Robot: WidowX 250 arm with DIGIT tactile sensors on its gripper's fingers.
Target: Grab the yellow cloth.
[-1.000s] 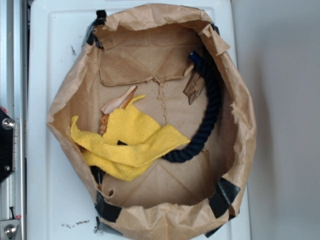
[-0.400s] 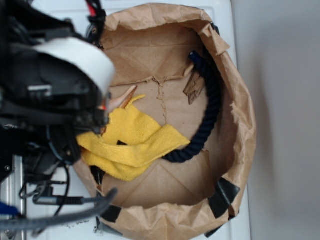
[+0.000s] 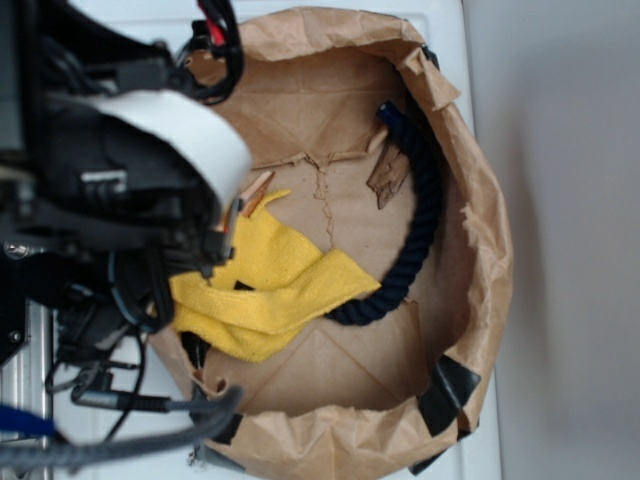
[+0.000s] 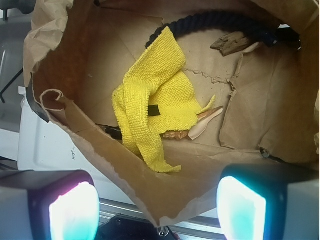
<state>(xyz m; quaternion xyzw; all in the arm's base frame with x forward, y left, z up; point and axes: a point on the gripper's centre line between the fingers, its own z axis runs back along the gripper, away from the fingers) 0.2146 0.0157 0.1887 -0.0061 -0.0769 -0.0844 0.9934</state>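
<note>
Gripper (image 4: 157, 207) jaws apart, hovering over near rim of brown paper bag (image 4: 280, 115), holding nothing. Yellow cloth (image 4: 152, 100) lies crumpled on bag floor ahead of fingers (image 4: 75, 210), not touching; navy rope (image 3: 415, 235) curves beyond it

The yellow cloth (image 3: 268, 290) (image 4: 152, 102) is a bright terry rag, crumpled and folded over itself — one long band crosses diagonally over a flatter square part, with wrinkled ridges along the folds. A small dark tag shows near its middle. It lies loose on the floor of the brown paper bag (image 3: 330, 360) (image 4: 100, 145), toward the bag's left side in the exterior view, with one corner hanging against the paper wall. Its far end touches the navy rope (image 3: 405, 260) (image 4: 215, 22) — there the band's tip meets the rope's curve.
</note>
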